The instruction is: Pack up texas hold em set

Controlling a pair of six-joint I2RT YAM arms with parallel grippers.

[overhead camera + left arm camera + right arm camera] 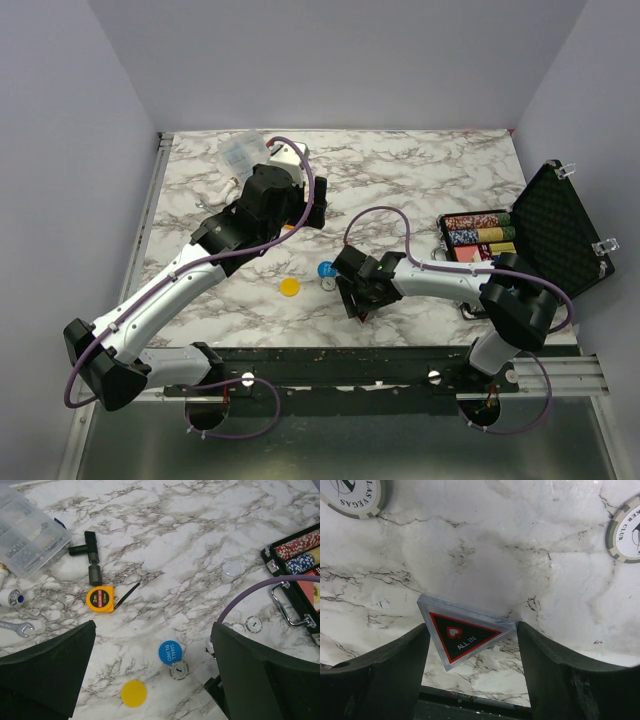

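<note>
Though clear-rimmed, red triangle (465, 639): black "ALL IN" face.

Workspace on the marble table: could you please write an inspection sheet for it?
Surface: marble-pattern table, white with grey veins.
Job's things: black case open at right, chip rows inside; blue disc, yellow disc, loose chips and red triangle on the table.
Clutter: orange tape measure, clear compartment box, black T-shaped part, wrench.
Grippers: left tool open above the table; right tool open, one finger each side of the red triangle.
Cables: purple cable along each arm, one loop over the table.
Surroundings: plain lilac walls, metal rail at near edge.
</note>
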